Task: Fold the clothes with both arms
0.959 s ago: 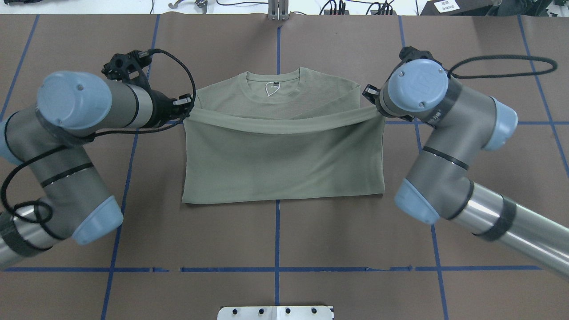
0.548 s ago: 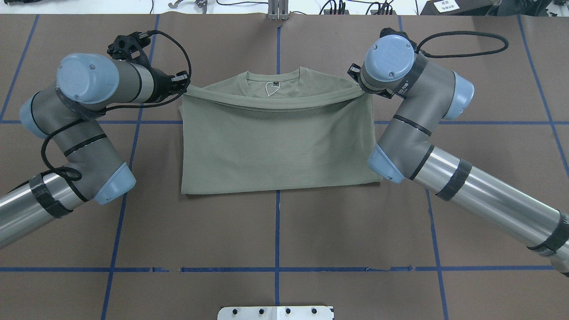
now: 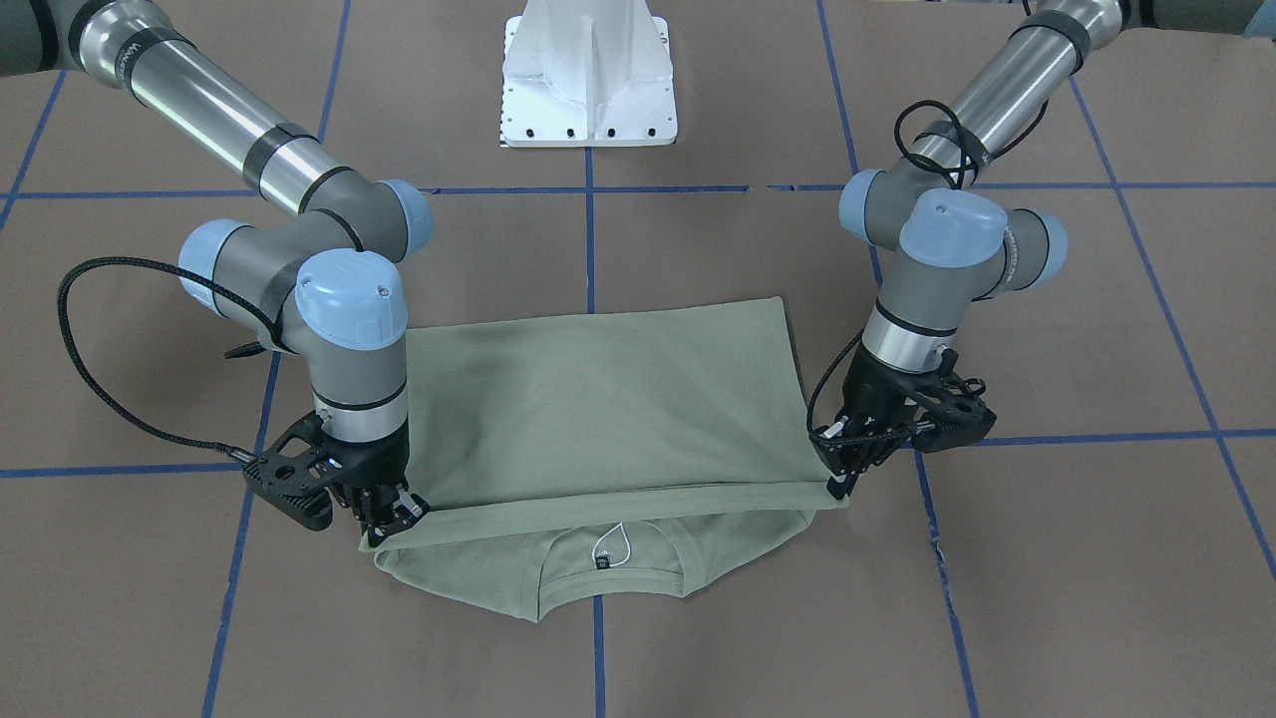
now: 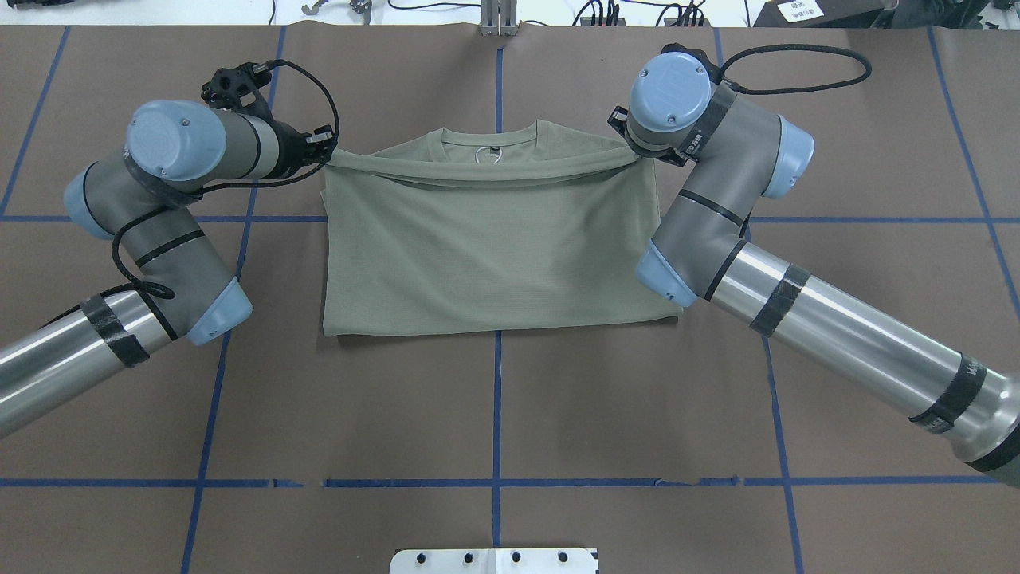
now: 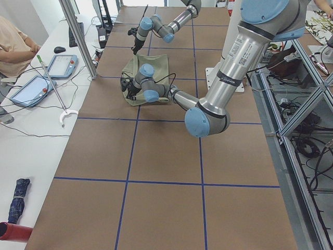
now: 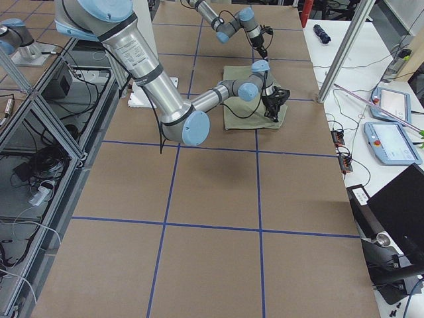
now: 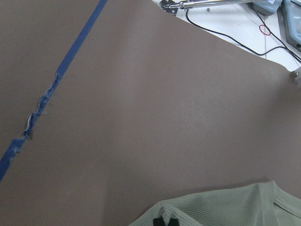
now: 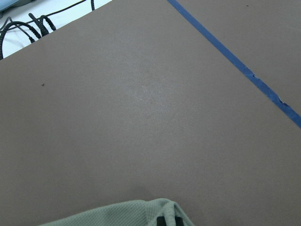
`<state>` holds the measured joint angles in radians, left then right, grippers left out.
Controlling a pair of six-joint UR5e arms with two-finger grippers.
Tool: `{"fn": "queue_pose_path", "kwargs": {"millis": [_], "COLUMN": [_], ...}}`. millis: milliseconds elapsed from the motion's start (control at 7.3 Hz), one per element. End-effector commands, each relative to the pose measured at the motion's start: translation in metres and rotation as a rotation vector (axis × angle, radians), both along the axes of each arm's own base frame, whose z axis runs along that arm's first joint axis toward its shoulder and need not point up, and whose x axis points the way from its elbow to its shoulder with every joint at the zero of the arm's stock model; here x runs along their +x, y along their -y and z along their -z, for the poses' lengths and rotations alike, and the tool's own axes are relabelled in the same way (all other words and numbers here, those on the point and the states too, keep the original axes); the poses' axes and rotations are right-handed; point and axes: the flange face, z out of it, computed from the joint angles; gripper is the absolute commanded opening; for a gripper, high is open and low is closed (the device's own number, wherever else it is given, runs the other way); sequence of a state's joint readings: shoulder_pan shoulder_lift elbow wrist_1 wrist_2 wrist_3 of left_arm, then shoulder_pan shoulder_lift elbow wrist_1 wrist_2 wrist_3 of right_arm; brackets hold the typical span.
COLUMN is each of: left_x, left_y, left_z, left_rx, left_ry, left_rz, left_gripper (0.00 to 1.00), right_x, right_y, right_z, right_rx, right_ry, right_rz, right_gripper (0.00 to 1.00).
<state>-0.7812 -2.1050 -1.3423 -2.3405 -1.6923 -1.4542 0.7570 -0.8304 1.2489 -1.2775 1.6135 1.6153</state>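
Observation:
The pale sage-green shirt [image 4: 490, 247] lies on the brown table, folded over itself. Its lifted hem edge stretches between both grippers just short of the collar [image 4: 486, 137]. My left gripper [image 4: 327, 153] is shut on the hem's left corner, and my right gripper [image 4: 637, 156] is shut on the right corner. In the front-facing view the left gripper [image 3: 842, 487] and right gripper [image 3: 384, 527] hold the edge low over the shirt [image 3: 598, 409], with the collar and neck label [image 3: 603, 560] still showing. Each wrist view shows a pinched shirt corner [image 7: 225, 207] [image 8: 122, 214].
The white pedestal base [image 3: 588, 80] stands on the robot's side of the table. Blue tape lines [image 4: 498, 414] grid the brown cover. Cables and gear [image 4: 606, 12] lie past the far edge. Side tables with tablets [image 5: 31, 88] and a seated person [image 5: 13, 44] flank the table.
Both arms have carried the hem away from the robot towards the collar. The folded layer now covers the chest almost to the neckline, and the near fold line has shifted farther from the robot.

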Motion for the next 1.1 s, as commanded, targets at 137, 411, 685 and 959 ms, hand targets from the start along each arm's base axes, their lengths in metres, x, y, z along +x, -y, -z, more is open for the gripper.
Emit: {"fn": "queue_pose_path", "kwargs": {"millis": [137, 411, 685, 959], "left_x": [-0.005, -0.008, -0.011, -0.012], "left_y": [0.001, 0.001, -0.003, -0.003], "left_z": [-0.005, -0.004, 0.003, 0.004], "left_rx": [0.027, 0.034, 0.042, 0.043], "left_ry": [-0.025, -0.034, -0.049, -0.050], "left_rz": [0.003, 0.002, -0.001, 0.001], "left_gripper": [0.37, 0.50, 0.50, 0.50], "right_x": [-0.004, 0.009, 0.061, 0.073], "right_y": [0.001, -0.005, -0.081, -0.144], "right_z": [0.002, 0.012, -0.008, -0.026], "right_rx": [0.002, 0.023, 0.037, -0.008], "right_ry": [0.013, 0.042, 0.127, 0.173], "right_rz": [0.009, 0.025, 0.075, 0.068], "right_gripper": [0.99, 1.00, 1.00, 1.00]}}
